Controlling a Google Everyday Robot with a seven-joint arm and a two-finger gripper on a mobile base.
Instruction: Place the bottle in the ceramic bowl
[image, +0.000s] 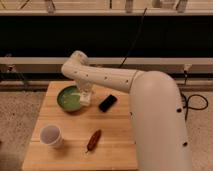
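Pincer closed on bottle, over ceramic bowl rim, white cup nearby

We count 1 green ceramic bowl, 1 white cup, 1 black flat device, 1 reddish-brown oblong item and 1 wooden table. We also see 1 gripper at the bowl's right rim, with 1 bottle in it.
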